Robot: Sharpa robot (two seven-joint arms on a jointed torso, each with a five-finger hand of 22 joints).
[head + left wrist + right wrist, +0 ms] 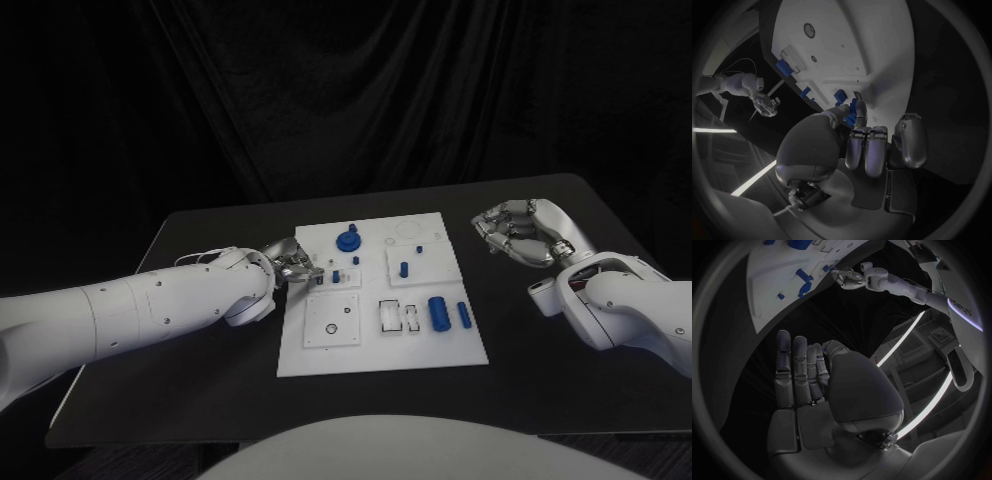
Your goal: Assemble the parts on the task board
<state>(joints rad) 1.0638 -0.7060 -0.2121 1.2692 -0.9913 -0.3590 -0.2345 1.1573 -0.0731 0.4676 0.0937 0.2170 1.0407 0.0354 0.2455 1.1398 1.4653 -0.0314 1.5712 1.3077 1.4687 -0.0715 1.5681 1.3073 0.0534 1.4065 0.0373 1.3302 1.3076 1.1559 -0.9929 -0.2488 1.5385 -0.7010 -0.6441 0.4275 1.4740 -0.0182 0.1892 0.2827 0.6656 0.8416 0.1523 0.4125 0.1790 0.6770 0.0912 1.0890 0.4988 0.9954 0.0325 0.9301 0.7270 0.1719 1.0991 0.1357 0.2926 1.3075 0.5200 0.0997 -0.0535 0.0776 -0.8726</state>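
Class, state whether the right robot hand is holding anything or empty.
Empty. The right robot hand has fingers extended with nothing between them, off the task board.

White board (378, 350) on black bench (188, 380). Blue parts on the board: a round knob (348, 240), small pegs (405, 268), two bigger cylinders (437, 308) side by side near the right edge. Board has dark-outlined rectangular slots (389, 315) and thin circle outlines (330, 328). Both arms white (130, 310); left hand (293, 262) silver, right hand (522, 233) silver with darker gaps between fingers. Black curtain (346, 90) behind, plain, with vertical folds. No patterns on anything else.
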